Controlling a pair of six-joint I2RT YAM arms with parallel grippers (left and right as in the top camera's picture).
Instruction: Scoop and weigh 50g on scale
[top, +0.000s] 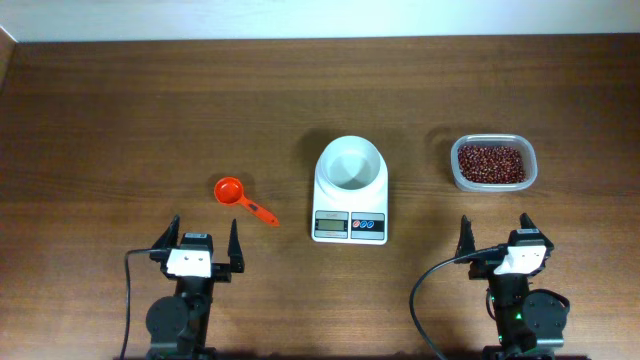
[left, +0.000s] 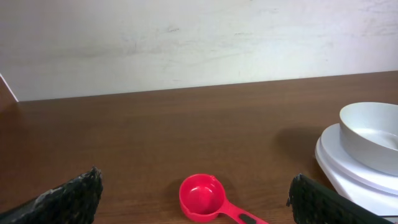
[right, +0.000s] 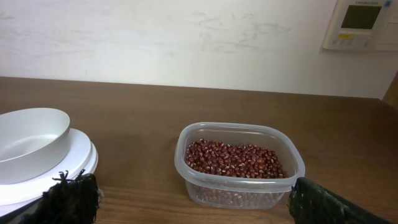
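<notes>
Well, left pincer (top: 204, 232) at seven o'clock and right pincer (top: 496, 228) at five gape empty; beans (top: 490, 163) lie two o'clock from scale (top: 350, 203).

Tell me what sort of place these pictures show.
Probably a robot test bench in a plain room, not a kitchen: a dark wooden table against a blank white wall, a white wall-mounted control panel, and a small white digital kitchen scale beside a clear plastic tub of reddish-brown beans.

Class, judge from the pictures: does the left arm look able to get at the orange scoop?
Probably yes: the scoop lies just ahead of the open left claw, with nothing between them.
</notes>
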